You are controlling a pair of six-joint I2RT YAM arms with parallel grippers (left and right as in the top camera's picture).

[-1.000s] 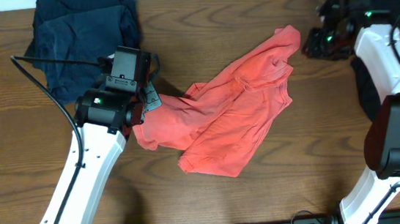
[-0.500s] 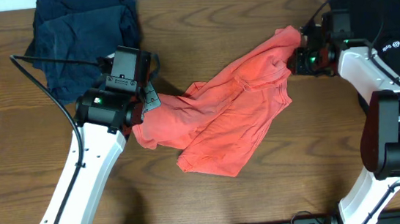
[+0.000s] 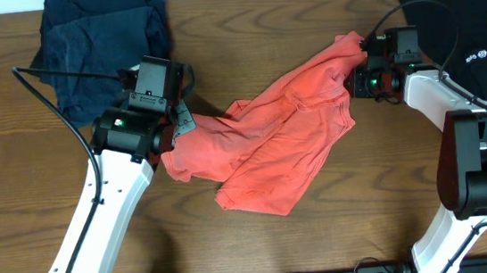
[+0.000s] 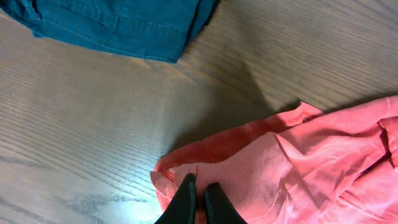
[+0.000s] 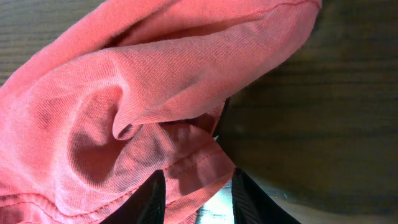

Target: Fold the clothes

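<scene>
Your left fingers (image 4: 188, 198) are pressed together, pinching the hem at the left end of the red-orange shirt (image 3: 271, 143), with the tips well above the desk (image 3: 303, 5). Your right fingers (image 5: 152, 196) are apart and straddle the shirt's upper right corner. A fold of cloth lies between them, but there's a gap on one side, so nothing is clamped there. The shirt itself is crumpled and bunched, running diagonally across the middle of the desk from the left fingers up to the right fingers. Its lower part spreads toward the front edge. No lettering or tag shows from the overhead view. A heap of navy clothes (image 3: 100, 43) sits at the back left corner, near the left arm but apart from the shirt. A black garment (image 3: 476, 33) with a small white logo lies at the back right, behind the right arm, not touching the shirt.
</scene>
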